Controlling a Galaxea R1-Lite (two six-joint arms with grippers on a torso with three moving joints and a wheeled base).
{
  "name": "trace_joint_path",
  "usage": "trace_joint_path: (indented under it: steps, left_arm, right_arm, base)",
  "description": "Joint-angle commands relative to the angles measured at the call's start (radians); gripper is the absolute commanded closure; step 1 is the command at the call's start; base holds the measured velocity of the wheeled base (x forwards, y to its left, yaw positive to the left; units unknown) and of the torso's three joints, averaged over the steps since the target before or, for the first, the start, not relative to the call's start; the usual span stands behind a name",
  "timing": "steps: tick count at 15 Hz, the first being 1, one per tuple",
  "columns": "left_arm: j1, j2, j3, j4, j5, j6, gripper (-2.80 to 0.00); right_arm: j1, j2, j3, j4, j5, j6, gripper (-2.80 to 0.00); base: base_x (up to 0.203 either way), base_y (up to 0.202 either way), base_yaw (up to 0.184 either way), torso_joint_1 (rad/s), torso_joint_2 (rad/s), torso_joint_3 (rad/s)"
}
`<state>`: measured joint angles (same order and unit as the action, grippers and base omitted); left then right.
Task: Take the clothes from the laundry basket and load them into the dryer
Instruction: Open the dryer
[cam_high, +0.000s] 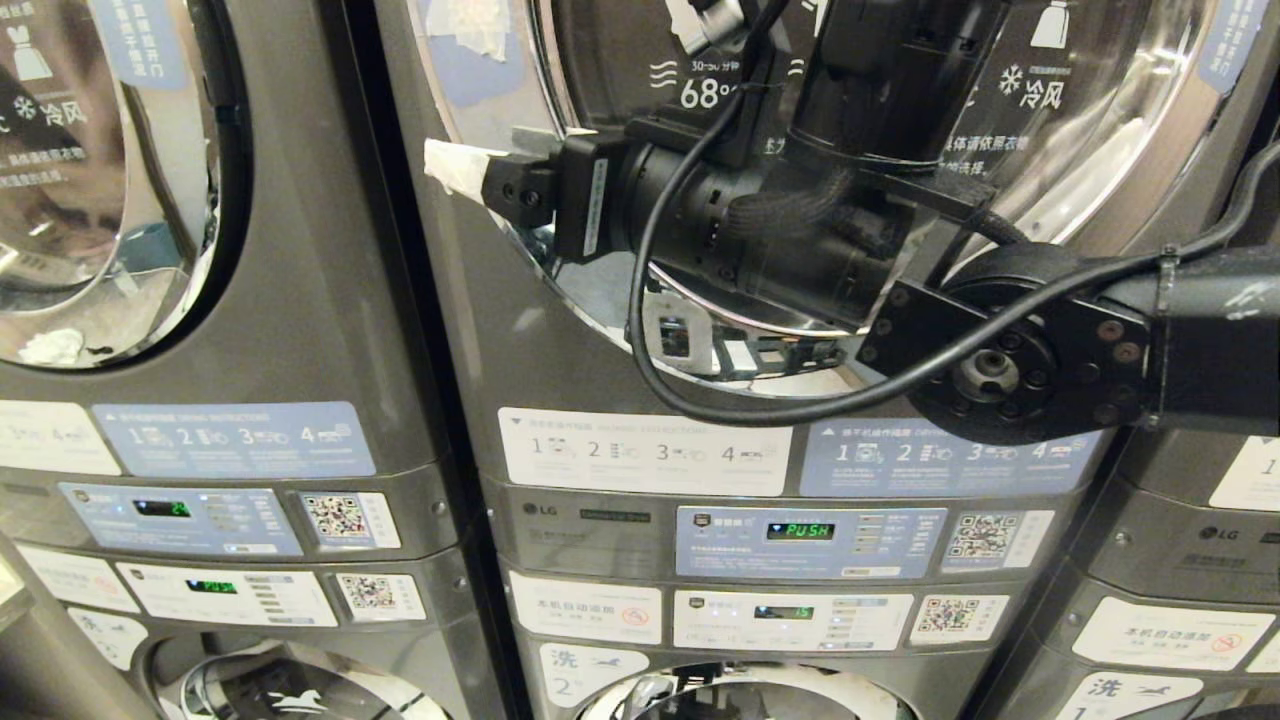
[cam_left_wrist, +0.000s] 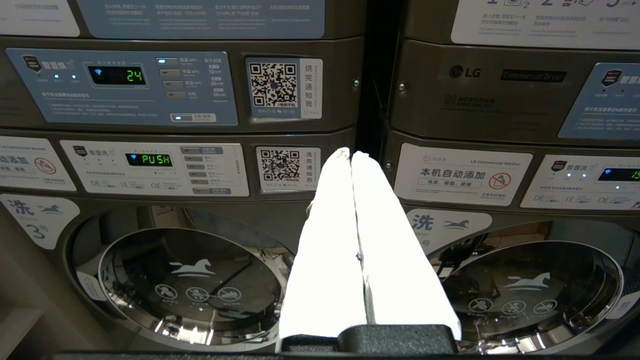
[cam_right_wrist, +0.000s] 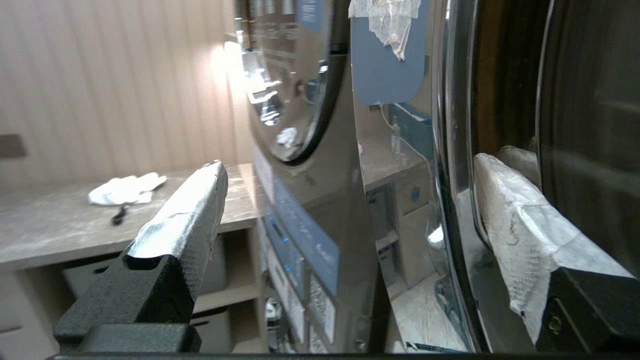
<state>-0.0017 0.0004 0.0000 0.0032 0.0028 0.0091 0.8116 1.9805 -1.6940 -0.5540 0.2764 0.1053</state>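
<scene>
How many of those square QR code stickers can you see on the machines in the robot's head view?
4. Left machine: upper sticker, lower sticker. Middle machine: upper sticker, lower sticker. Others may be hidden.

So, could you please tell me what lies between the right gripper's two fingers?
The dryer door's chrome rim stands between the open fingers, as the right wrist view shows.
</scene>
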Motion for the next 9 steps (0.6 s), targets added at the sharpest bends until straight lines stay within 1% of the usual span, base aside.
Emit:
trace_joint_path:
  steps: [1, 3, 9]
  left_arm:
    - [0.000, 0.000, 0.000, 0.000, 0.000, 0.000, 0.00]
    - [0.000, 0.001, 0.000, 0.000, 0.000, 0.000, 0.00]
    - [0.000, 0.001, 0.000, 0.000, 0.000, 0.000, 0.00]
  right_arm:
    - [0.008, -0.042, 0.027, -0.001, 0.019, 0.001, -2.80]
    - [0.009, -0.087, 0.082, -0.001, 0.083, 0.001, -2.80]
    - [0.008, -0.254, 0.305, -0.006, 0.381, 0.004, -2.80]
  base:
    - [0.000, 0.000, 0.000, 0.000, 0.00, 0.000]
    - [0.000, 0.000, 0.000, 0.000, 0.00, 0.000]
    - [0.000, 0.000, 0.000, 0.000, 0.00, 0.000]
